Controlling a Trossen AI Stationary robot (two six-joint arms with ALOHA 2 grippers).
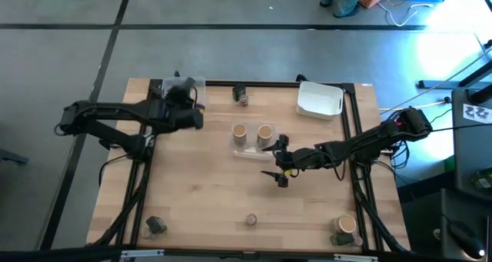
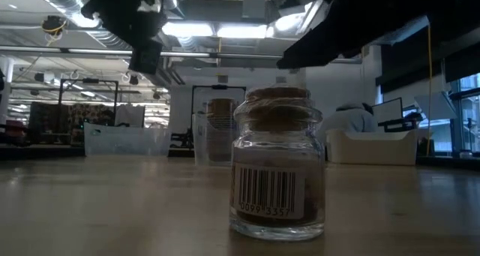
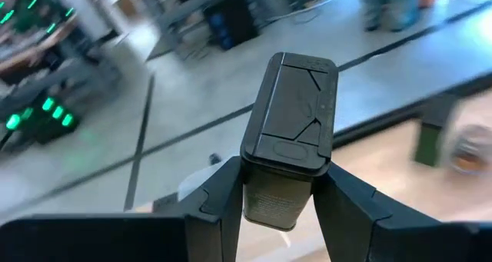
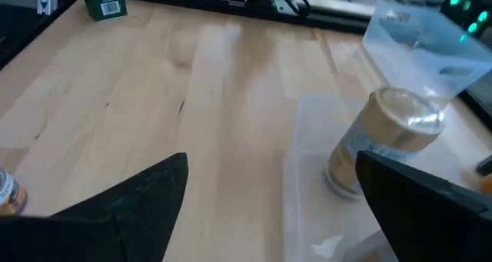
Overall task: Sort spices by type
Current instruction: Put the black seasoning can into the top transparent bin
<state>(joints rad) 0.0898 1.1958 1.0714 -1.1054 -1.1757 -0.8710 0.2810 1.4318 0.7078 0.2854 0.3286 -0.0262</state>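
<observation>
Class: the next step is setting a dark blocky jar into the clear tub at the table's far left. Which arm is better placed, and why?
Left. The left gripper is shut on a dark blocky jar and hangs over that clear tub. The right gripper is open and empty, mid-table beside the tan cylinders.

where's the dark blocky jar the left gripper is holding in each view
High view: the dark blocky jar sits in the left gripper, over the clear tub at the table's far left corner.
Low view: cannot pick it out; the arm at upper left is only a dark shape.
Left wrist view: centre, clamped between the fingers.
Right wrist view: not in it.
Shared landmark: the left gripper itself.
</observation>
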